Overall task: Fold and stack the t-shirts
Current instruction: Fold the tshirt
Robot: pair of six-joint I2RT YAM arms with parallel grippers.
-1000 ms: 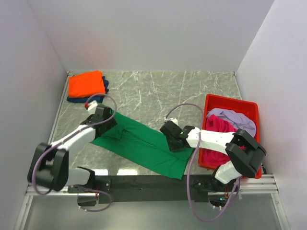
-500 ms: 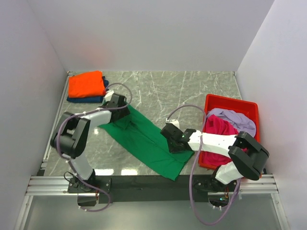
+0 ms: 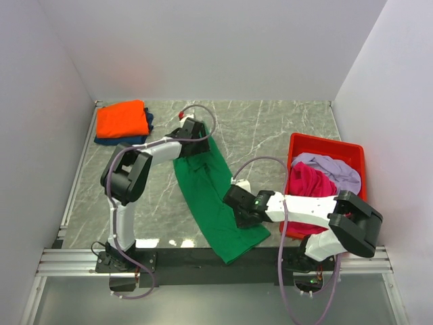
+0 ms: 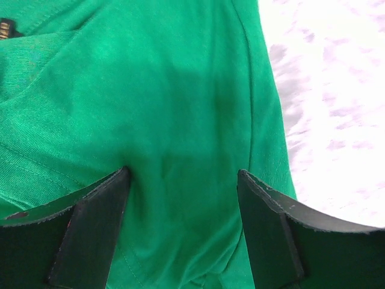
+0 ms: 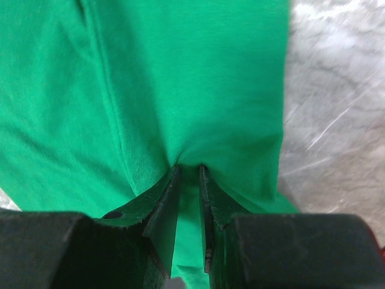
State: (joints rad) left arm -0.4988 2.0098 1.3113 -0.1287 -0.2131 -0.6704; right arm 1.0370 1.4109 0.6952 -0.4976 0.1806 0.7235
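Upper left: orange shirt (image 3: 122, 118) folded atop navy shirt (image 3: 148, 120); left gripper (image 3: 195, 135) at upper end of green shirt (image 3: 206, 196), jaws apart, tips on cloth; green shirt lies as long strip on table (image 3: 270, 128), upper centre down to bottom centre; right gripper (image 3: 238, 206) at strip's right edge, jaws pinched tight on fold of it; right: red bin (image 3: 298, 143) holding magenta shirt (image 3: 308, 179), lilac shirt (image 3: 331, 168).
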